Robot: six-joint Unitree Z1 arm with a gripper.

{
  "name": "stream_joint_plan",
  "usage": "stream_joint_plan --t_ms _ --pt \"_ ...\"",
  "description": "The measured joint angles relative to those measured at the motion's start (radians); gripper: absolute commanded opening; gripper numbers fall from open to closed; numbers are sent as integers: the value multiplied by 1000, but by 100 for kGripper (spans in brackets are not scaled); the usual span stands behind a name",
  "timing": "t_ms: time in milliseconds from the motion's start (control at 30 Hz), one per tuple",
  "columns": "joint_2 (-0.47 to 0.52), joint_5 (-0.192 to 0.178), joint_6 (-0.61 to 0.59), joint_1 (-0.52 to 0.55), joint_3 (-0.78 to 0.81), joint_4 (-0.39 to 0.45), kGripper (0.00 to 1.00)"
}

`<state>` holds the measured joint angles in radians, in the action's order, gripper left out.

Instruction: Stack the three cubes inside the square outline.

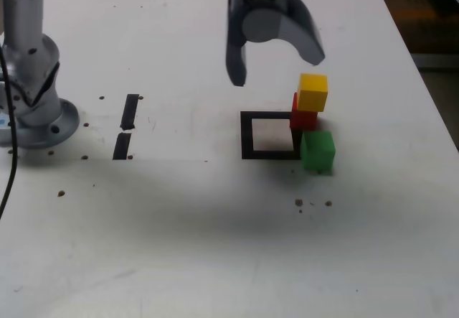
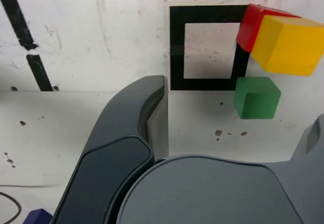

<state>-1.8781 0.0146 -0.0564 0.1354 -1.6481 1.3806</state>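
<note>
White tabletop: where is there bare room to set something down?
In the exterior view, bare white surface lies between the two black tape strips and the black square outline. Crowded: the outline's right side, with red, yellow and green cubes.

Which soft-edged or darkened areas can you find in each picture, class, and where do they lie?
Exterior view: a soft, broad shadow dims the table below the square outline; wrist view: faint shading left of the green cube, outline edges fairly crisp.
</note>
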Motion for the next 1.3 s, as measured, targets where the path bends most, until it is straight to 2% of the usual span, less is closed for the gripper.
stream_joint_plan --t_ms 467,1300 --pt "-146 0 67 -42 -167 51 95" --pt "-279 6 92 -67 -268 54 95"
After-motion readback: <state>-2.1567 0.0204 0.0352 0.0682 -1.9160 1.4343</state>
